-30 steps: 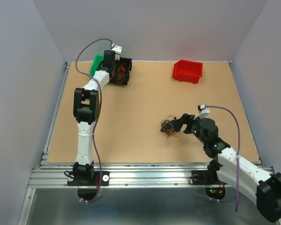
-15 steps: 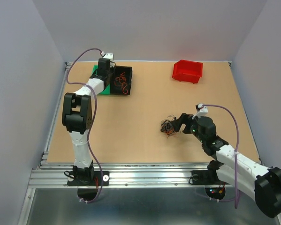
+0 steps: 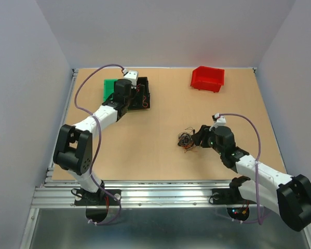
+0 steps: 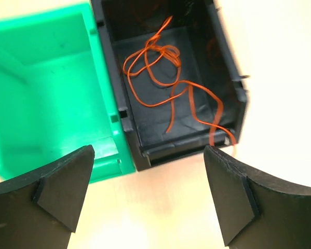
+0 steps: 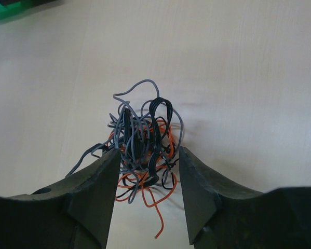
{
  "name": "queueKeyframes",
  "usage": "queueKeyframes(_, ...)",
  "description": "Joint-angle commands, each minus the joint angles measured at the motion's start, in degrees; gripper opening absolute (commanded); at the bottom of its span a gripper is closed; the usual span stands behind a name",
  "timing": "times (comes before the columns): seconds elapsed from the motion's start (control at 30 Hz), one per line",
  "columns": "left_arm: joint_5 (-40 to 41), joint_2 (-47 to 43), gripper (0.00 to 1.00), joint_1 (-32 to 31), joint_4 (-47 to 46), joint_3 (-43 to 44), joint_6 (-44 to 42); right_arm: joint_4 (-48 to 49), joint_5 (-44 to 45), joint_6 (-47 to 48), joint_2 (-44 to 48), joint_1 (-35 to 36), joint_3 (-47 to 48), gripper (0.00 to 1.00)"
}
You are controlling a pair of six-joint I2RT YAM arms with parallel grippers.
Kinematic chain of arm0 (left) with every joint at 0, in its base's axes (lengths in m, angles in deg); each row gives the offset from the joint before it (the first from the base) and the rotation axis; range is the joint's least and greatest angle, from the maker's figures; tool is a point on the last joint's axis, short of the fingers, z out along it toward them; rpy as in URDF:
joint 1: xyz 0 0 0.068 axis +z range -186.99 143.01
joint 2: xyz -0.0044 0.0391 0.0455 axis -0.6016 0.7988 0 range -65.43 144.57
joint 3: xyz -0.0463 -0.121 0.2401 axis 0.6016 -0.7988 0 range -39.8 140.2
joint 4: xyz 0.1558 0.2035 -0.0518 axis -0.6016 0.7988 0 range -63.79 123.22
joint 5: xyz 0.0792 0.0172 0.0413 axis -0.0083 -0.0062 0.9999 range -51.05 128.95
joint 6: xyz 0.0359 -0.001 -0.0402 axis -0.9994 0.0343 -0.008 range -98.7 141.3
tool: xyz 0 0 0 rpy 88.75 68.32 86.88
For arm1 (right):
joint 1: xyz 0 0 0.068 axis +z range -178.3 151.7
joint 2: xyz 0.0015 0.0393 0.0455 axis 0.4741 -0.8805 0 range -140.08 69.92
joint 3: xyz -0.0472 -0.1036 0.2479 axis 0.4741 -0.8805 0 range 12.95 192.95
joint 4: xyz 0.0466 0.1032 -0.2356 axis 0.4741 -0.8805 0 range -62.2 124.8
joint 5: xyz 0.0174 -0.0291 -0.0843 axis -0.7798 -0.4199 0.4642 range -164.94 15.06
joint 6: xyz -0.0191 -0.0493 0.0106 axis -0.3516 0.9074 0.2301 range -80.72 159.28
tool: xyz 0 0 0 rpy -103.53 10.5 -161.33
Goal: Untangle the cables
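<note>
The cables are a tangle of thin grey, black and orange wires lying on the table. My right gripper sits low over the tangle. Its jaws are partly closed around the tangle, and the outer loops brush both fingers while a gap still shows. One loose orange cable lies curled inside the black bin. My left gripper is open and empty, just in front of that bin.
A green bin stands against the black bin's left side. A red bin sits at the back right. The black bin is at the back left. Grey walls enclose the table.
The left gripper opened and drew back from above the black bin, where the orange cable now lies. The right gripper's jaws narrowed around the tangle.
</note>
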Motion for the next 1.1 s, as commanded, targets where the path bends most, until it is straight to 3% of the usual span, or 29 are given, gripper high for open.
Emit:
queueKeyframes(0.0,8.33,-9.35,0.99,-7.15,-8.37,-3.58,-6.65,1.05,0.92,0.46,-0.59,0.81,4.06,0.54)
queueKeyframes(0.1,8.71,-14.36,0.99,-10.41,-11.46,-7.54,-8.85,2.36,0.92,0.45,-1.03,0.82,3.97,0.49)
queueKeyframes(0.3,-9.27,-20.70,0.99,-15.50,-13.84,-13.61,-16.49,7.37,0.05,0.81,-3.67,0.99,4.06,0.44)
queueKeyframes(0.47,-16.60,-21.67,0.99,-19.38,-14.63,-15.28,-20.02,10.10,0.22,0.72,-6.56,1.08,4.59,0.36)
queueKeyframes(0.5,-17.05,-21.23,0.98,-20.86,-14.81,-15.20,-20.54,11.23,0.13,0.72,-7.09,0.99,4.67,0.30)
queueKeyframes(0.53,-17.40,-20.88,0.97,-21.49,-14.72,-15.02,-20.81,11.85,-0.13,0.72,-7.71,0.99,4.76,0.30)
queueKeyframes(0.63,-17.76,-20.00,0.95,-23.94,-13.50,-12.48,-21.25,14.57,-2.15,0.81,-9.47,1.17,5.20,0.01)
queueKeyframes(0.8,-22.66,-18.07,0.95,-24.57,-12.17,-7.64,-19.67,18.10,-12.33,3.52,-10.61,5.63,6.17,0.01)
queueKeyframes(0.93,-23.47,-15.96,0.95,-24.57,-13.66,-10.77,-21.95,18.54,-13.05,4.77,-10.62,9.86,7.14,0.02)
queueKeyframes(1.03,-20.33,-16.48,0.95,-24.57,-19.61,-17.80,-25.63,18.54,-10.33,4.23,-9.30,10.13,6.70,0.18)
queueKeyframes(1.07,-19.52,-16.48,0.95,-24.57,-21.12,-19.22,-26.34,18.63,-9.63,4.32,-8.69,10.13,6.17,0.31)
